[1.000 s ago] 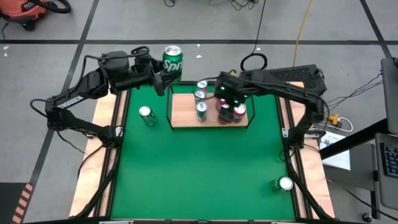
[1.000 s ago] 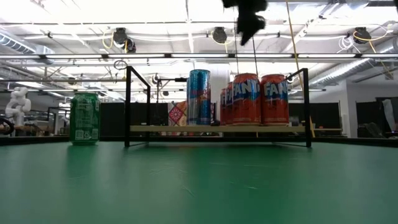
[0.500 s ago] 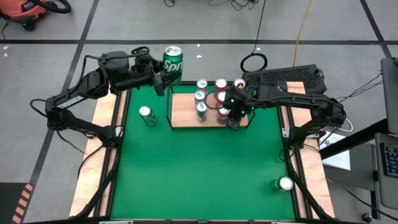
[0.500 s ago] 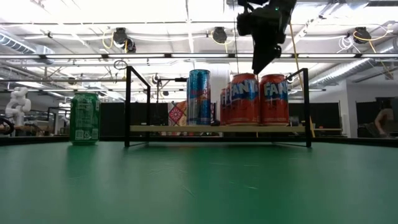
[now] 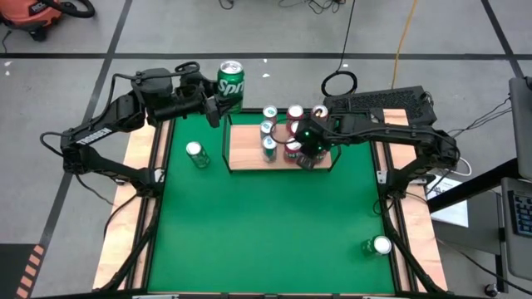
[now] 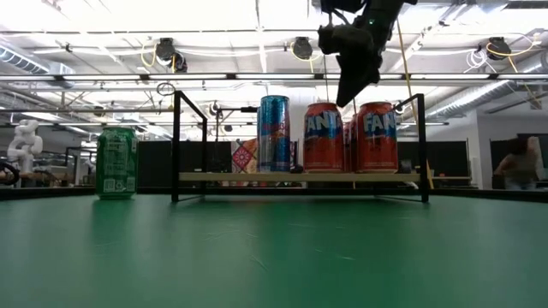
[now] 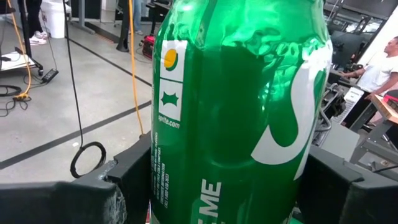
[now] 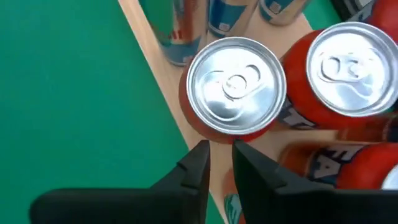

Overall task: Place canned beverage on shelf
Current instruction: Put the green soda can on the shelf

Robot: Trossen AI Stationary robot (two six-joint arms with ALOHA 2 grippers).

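My left claw (image 5: 218,110), spread wide, gripped the green can (image 5: 230,80) beyond the surface's far-left corner, while my right claw (image 6: 347,90), nearly closed and empty, hung above the shelf (image 5: 249,149), where it could topple the orange cans (image 6: 324,137).

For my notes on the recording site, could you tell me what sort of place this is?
Most likely a robotics lab or workshop in an industrial hall. The low view shows exposed ceiling pipes and strip lights; the high view shows a grey concrete floor with loose cables and a green test table.
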